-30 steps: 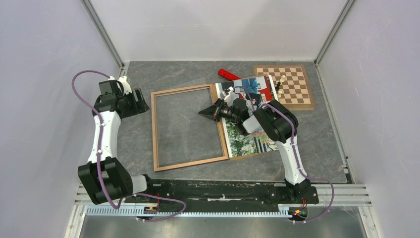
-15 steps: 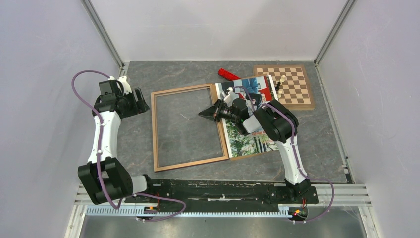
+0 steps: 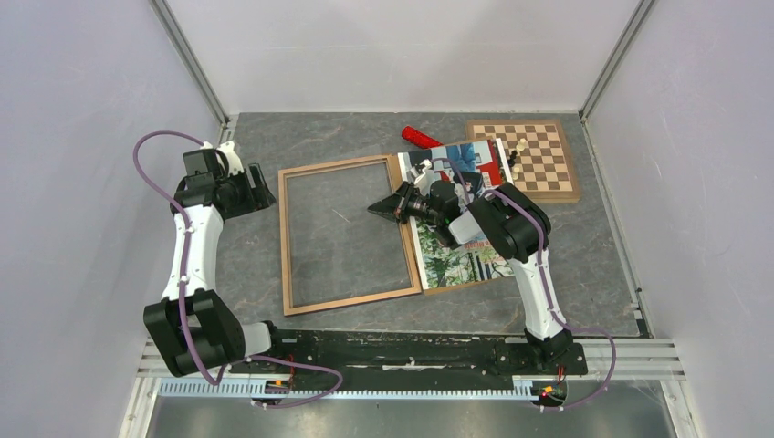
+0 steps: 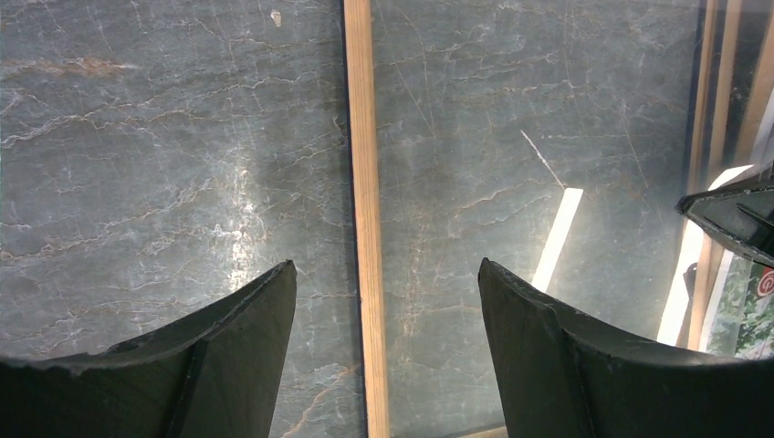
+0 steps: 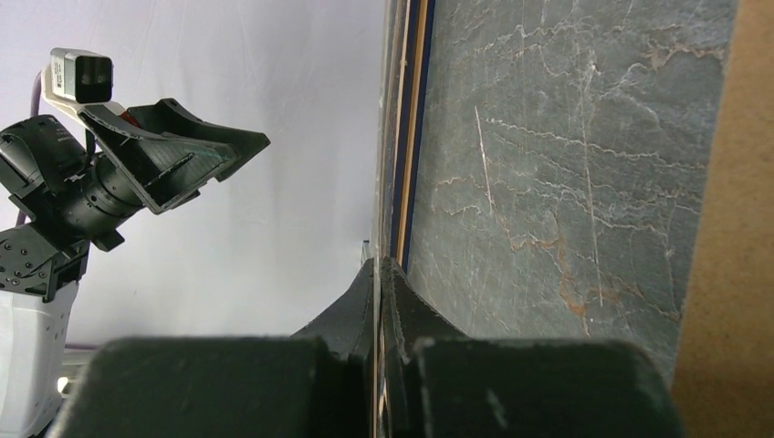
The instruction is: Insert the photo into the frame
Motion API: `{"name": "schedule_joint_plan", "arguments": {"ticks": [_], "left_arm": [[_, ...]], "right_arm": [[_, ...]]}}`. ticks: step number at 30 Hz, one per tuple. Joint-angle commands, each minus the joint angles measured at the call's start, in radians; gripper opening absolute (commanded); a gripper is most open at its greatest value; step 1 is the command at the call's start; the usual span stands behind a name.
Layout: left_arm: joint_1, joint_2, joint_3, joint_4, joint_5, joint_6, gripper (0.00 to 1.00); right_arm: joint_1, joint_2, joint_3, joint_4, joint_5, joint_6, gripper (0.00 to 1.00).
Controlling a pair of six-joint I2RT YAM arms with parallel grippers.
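The left fingers (image 4: 246, 338) stand wide apart and empty, above a rail of the thin light brown wooden frame (image 4: 365, 210). The right fingers (image 5: 360, 306) are pressed together, holding the edge of a thin clear sheet, over the frame's opening. The large colour vending-machine photo (image 3: 454, 265) lies just behind them.

Left arm (image 3: 189, 251) stretched forward, left gripper (image 3: 260, 188) spread wide, right arm (image 3: 540, 285) bent inward, right gripper (image 3: 373, 208) pinched closed

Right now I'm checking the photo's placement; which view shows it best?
Top external: the photo lies flat right of the frame, its middle hidden under the right arm. Left wrist catches only a sliver; right wrist shows none.
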Motion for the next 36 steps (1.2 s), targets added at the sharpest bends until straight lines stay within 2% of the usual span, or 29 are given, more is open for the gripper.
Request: {"name": "schedule_joint_plan", "arguments": {"ticks": [1, 36], "left_arm": [[0.004, -0.043, -0.002, 0.038, 0.025, 0.018, 0.79], [0.004, -0.051, -0.008, 0.039, 0.028, 0.019, 0.79]], "right_arm": [[-0.009, -0.016, -0.005, 0.046, 0.006, -0.015, 0.00], [-0.015, -0.039, -0.016, 0.011, -0.008, -0.059, 0.00]]}}
